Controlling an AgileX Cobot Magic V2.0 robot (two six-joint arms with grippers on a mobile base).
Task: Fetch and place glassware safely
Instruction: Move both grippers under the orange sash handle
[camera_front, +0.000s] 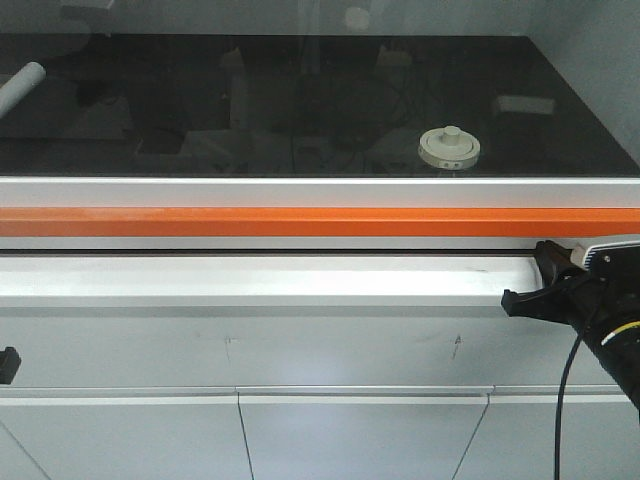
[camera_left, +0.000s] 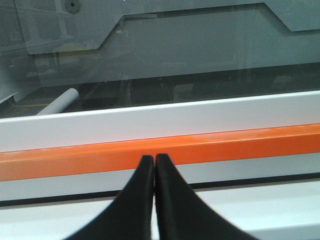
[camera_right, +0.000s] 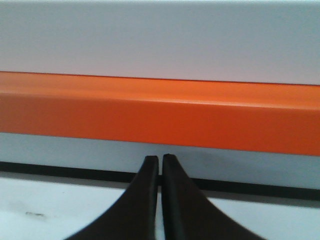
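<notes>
I note a squat glass jar (camera_front: 449, 147), round cream knobbed lid, on a glossy black table (camera_front: 560, 140). Left gripper (camera_left: 154, 157) and right gripper (camera_right: 160, 159): jaws pressed together.

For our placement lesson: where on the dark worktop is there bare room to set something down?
The widest bare stretch lies between the white tube at left and the lidded glass jar. A smaller patch sits between the jar and the right edge.
</notes>
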